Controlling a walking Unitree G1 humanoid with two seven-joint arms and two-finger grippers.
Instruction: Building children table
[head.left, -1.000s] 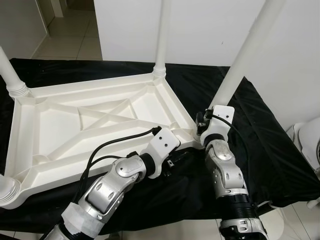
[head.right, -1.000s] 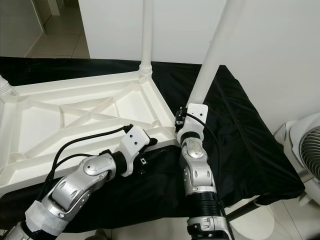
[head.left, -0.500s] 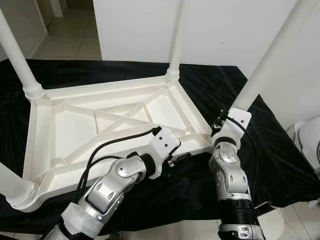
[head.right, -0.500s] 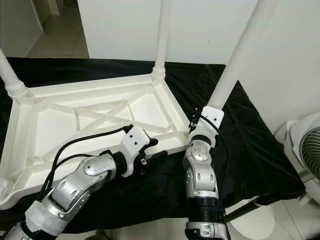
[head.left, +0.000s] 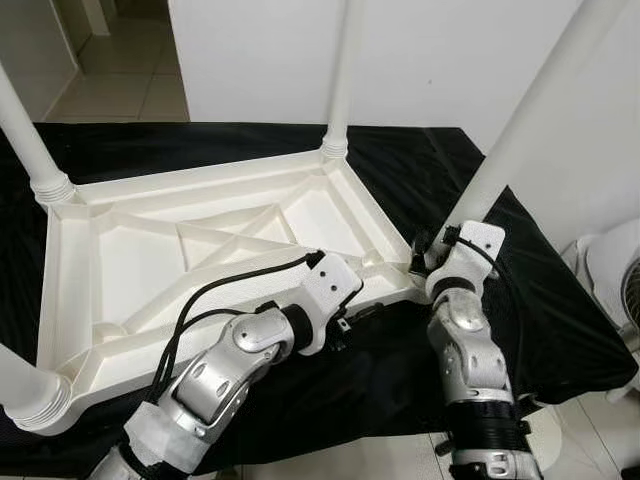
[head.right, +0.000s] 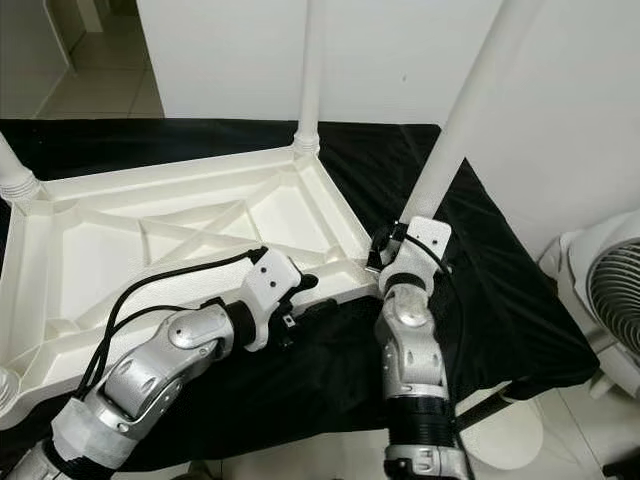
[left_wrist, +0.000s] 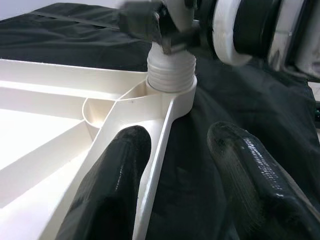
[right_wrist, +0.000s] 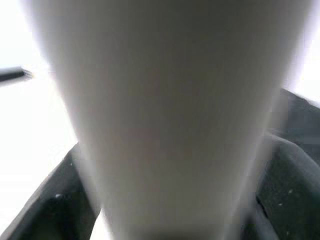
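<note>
A white plastic children's table (head.left: 200, 182) lies upside down on a black cloth (head.left: 400, 170), its legs pointing up. My left gripper (head.left: 352, 315) is at the near rim, close to the right corner. In the left wrist view its fingers (left_wrist: 112, 185) straddle that rim (left_wrist: 150, 165) with a gap, so it is open. My right gripper (head.left: 421, 250) sits at the base of the near right leg (head.left: 520, 120), just above the threaded collar (left_wrist: 171, 75), and looks shut on the leg. The right wrist view is pressed against that leg (right_wrist: 170, 115).
Further legs rise at the far corner (head.left: 340, 70), the left corner (head.left: 25, 130) and the near left corner (head.left: 28, 400). A white fan (head.right: 610, 300) stands on the floor to the right. The cloth's edge drops off near me and at the right.
The whole picture has shifted, so the head camera moved. Both grippers keep their places at the near rim and the right leg's base.
</note>
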